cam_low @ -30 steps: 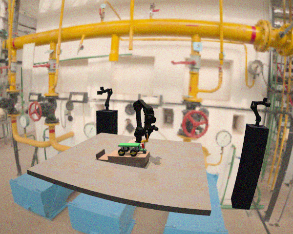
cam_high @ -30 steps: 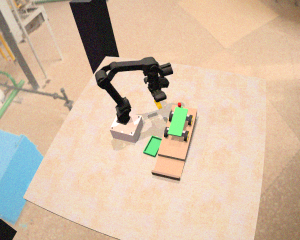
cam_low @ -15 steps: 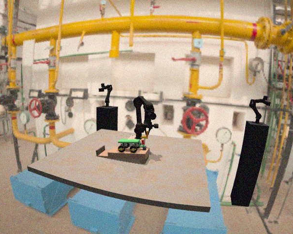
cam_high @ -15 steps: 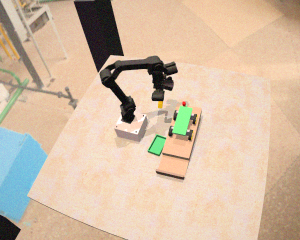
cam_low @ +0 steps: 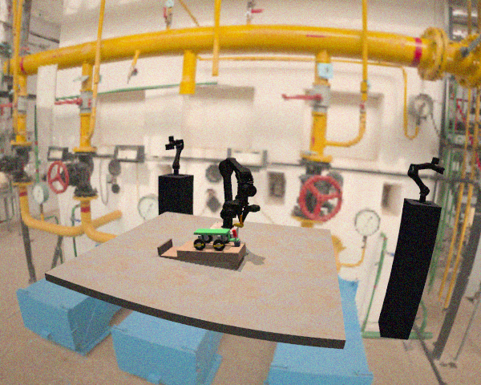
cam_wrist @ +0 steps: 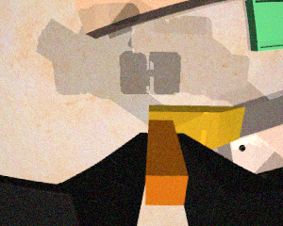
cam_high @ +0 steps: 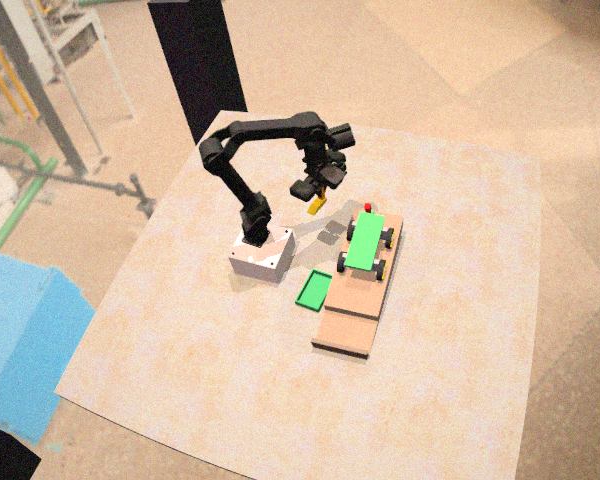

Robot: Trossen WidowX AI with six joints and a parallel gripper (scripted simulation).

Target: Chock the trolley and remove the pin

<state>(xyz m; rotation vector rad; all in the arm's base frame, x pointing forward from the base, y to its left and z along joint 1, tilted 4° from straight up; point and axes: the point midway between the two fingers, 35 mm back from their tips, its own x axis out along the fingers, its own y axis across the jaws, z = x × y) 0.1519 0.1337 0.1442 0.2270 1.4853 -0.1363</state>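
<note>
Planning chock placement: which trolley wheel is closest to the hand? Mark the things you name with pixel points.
The uphill wheel on the tray side (cam_high: pixel 350 228). The other uphill wheel is across the deck; both remaining wheels sit farther downhill.

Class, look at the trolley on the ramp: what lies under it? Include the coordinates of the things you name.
Beneath the trolley's green deck (cam_high: pixel 365 240) (cam_low: pixel 212 231) are black wheels (cam_high: pixel 380 269) (cam_low: pixel 199 244), standing on the wooden ramp (cam_high: pixel 356 297) (cam_low: pixel 209 253). From above, the deck covers the ramp's middle, so anything there cannot be seen.

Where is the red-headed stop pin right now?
In the top view, the red-headed stop pin stands at the ramp's uphill end, just beyond the trolley's green deck.
</note>
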